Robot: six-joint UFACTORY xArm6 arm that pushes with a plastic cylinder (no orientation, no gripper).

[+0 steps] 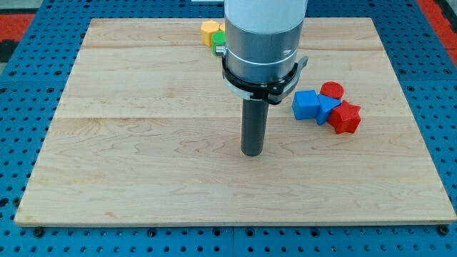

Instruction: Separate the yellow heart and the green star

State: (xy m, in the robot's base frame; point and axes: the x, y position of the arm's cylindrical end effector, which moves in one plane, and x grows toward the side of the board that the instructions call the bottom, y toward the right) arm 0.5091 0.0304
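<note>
Resting mid-board, my tip, well below yellow heart, green star.

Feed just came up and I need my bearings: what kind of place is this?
Probably a lab robot test bench, not a home or a factory. A bare wooden board lies on a blue perforated mounting surface, with small coloured blocks and my tip near the board's middle.
</note>
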